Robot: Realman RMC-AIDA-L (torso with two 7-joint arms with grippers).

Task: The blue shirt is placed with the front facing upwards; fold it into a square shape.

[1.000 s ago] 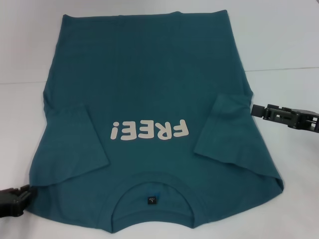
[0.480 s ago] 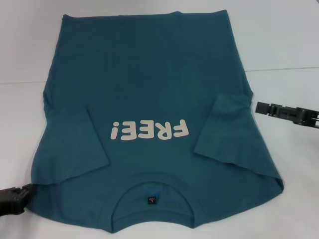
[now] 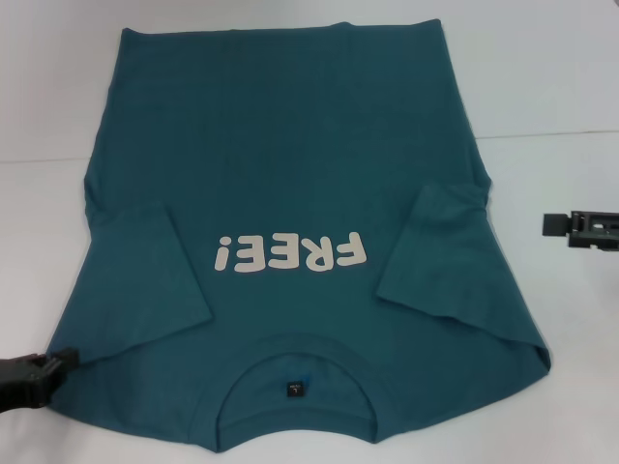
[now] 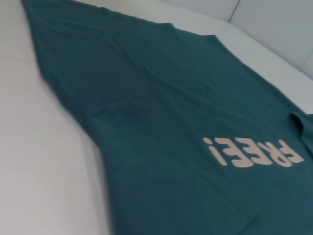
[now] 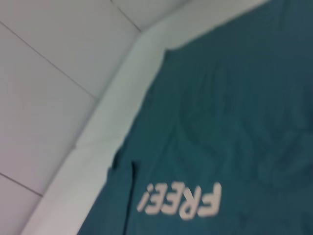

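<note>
The blue shirt [image 3: 290, 164] lies flat, front up, on the white table, with its collar and dark label [image 3: 294, 389] nearest me. The white "FREE!" lettering [image 3: 290, 253] reads upside down. Both short sleeves, left [image 3: 145, 280] and right [image 3: 435, 251], are folded inward onto the body. My left gripper [image 3: 60, 360] sits low at the shirt's near left shoulder corner, touching its edge. My right gripper [image 3: 549, 224] hovers off the shirt, well right of the folded right sleeve. The shirt also fills the left wrist view [image 4: 161, 98] and the right wrist view [image 5: 234, 107].
The white table [image 3: 551, 97] has a faint seam line [image 3: 551, 133] running across behind the right gripper. Bare table surface lies to the left, right and far side of the shirt.
My right gripper has pulled away to the right, off the shirt's right sleeve edge. My left gripper has shifted slightly up and in against the left shoulder corner. The shirt has not moved.
</note>
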